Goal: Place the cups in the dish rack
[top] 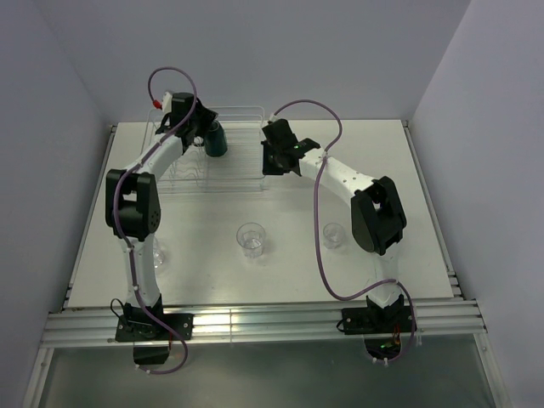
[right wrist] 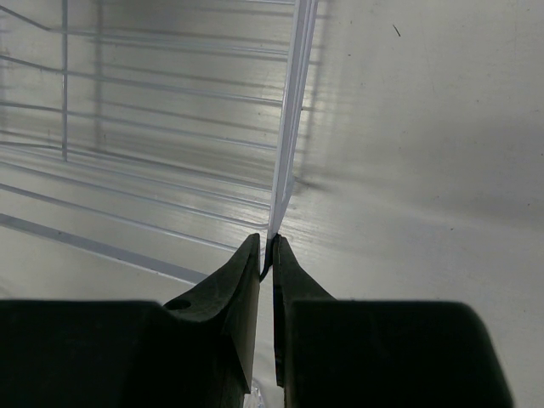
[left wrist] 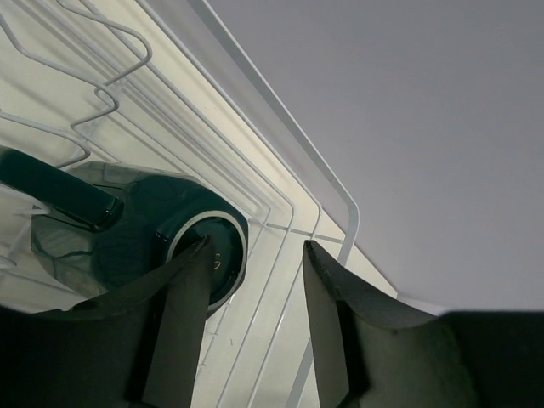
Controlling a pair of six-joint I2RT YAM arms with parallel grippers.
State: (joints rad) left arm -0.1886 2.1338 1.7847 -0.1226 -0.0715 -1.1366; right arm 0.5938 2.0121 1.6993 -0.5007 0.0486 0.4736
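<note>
The dark green mug (top: pixel 218 140) lies tilted inside the clear wire dish rack (top: pixel 242 109) at the back of the table. In the left wrist view the mug (left wrist: pixel 127 229) shows its ringed base and handle. My left gripper (left wrist: pixel 257 246) is open beside it, one finger overlapping the base and nothing between the jaws. From above, the left gripper (top: pixel 202 136) hovers over the rack's left part. My right gripper (top: pixel 270 160) is shut on the rack's right edge wire (right wrist: pixel 293 127), pinched at the fingertips (right wrist: pixel 270 242). Three clear glass tumblers (top: pixel 251 239) (top: pixel 334 235) (top: pixel 159 252) stand on the table.
The white table (top: pixel 382 170) is enclosed by pale walls at the back and both sides. The left tumbler stands partly behind the left arm's lower link. A metal rail (top: pixel 255 327) runs along the near edge between the arm bases. Purple cables loop over both arms.
</note>
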